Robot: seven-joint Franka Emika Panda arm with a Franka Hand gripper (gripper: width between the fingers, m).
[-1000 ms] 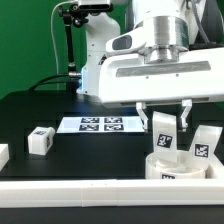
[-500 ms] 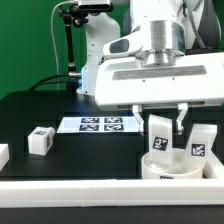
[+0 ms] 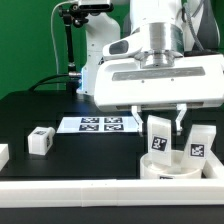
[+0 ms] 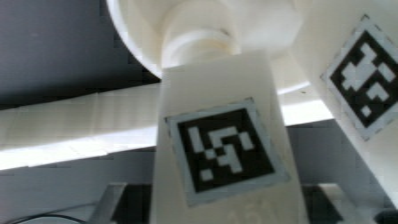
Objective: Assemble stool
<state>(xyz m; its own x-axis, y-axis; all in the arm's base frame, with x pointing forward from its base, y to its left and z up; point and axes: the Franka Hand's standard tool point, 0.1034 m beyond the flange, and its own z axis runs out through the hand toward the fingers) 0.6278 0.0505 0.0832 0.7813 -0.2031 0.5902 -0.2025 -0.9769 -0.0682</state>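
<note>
We see the gripper (image 3: 161, 121) pinching an upright leg (image 3: 160, 139) on the seat (image 3: 166, 169), near the table's (image 3: 70, 160) edge.

I have the exterior camera low by the edge of the black worktop (image 3: 60, 150). It looks across and slightly down at the pincer (image 3: 162, 122) from a moderate distance. The wrist camera looks along the pincer, very close to the white rectangular plastic leg with a black-and-white tag (image 4: 217, 150) held in it. Both views share that leg and a second tagged white leg (image 3: 199, 145) just beside the pincer.
</note>
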